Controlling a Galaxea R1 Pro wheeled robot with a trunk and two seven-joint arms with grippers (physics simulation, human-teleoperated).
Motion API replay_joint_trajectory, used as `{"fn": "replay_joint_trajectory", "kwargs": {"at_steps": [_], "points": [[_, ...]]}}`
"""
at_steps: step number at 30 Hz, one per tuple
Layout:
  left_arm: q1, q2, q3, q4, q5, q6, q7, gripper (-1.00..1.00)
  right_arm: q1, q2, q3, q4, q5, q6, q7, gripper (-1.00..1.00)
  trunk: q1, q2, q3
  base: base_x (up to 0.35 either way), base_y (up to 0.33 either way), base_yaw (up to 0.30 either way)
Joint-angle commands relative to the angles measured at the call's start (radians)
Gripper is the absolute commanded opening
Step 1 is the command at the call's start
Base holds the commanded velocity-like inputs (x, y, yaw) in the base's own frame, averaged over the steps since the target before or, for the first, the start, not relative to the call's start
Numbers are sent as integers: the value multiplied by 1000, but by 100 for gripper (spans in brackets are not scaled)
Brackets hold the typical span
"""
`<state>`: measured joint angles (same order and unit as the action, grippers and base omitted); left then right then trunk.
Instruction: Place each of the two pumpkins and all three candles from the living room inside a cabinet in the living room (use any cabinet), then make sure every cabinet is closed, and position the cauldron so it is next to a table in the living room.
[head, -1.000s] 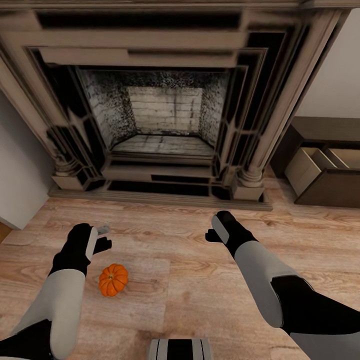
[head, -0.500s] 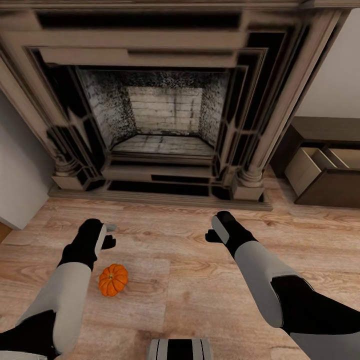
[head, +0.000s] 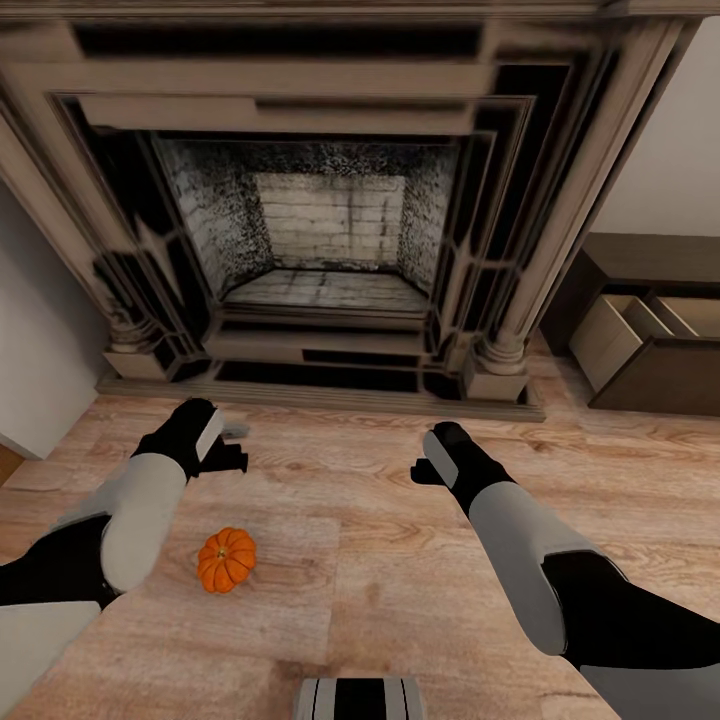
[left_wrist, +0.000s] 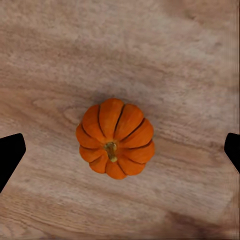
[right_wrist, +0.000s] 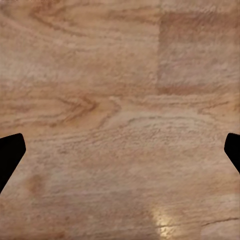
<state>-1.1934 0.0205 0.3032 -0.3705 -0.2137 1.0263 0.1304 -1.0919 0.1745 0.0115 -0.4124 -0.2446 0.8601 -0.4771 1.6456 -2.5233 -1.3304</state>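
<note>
One orange ribbed pumpkin lies on the wood-plank floor. My left gripper hangs above the floor, a little beyond the pumpkin toward the fireplace. In the left wrist view the pumpkin sits centred below, with the black fingertips spread wide at the frame's edges, open and empty. My right gripper is open over bare floor, its fingertips also wide apart. The dark-brown cabinet stands at the right with a drawer pulled out. The candles, cauldron and table are out of view.
A large ornate fireplace fills the wall straight ahead, and its base step edges the floor. White wall panels flank it. The open drawer front juts onto the floor at the right.
My left arm has lifted and swung forward toward the fireplace, away from the pumpkin. The pumpkin, right arm and camera have not moved.
</note>
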Motion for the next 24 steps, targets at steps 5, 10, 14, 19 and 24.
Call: {"fn": "replay_joint_trajectory", "kwargs": {"at_steps": [5, 10, 14, 19, 24], "points": [[-25, 1, 8, 23, -5, 3, -39, 100, 0, 0, 2, -9, -9, 2, -10, 100, 0, 0, -1, 0, 0, 0], [-31, 3, 9, 28, -2, 3, -91, 100, 0, 0, 3, -43, -7, 4, -11, 100, 0, 0, -1, 0, 0, 0], [-33, 2, 15, 28, 10, 1, -111, 100, 0, 0, 5, -76, -5, 11, -12, 100, 0, 0, -1, 0, 0, 0], [-34, 1, 58, 28, 32, -1, -115, 100, -1, 0, 5, -106, -1, 17, -14, 100, 0, 0, -1, 0, 0, 0], [-34, 2, 101, 25, 37, -1, -115, 100, -2, 0, 4, -213, -2, 77, -23, 100, 0, 0, -1, 0, 0, 0]]}}
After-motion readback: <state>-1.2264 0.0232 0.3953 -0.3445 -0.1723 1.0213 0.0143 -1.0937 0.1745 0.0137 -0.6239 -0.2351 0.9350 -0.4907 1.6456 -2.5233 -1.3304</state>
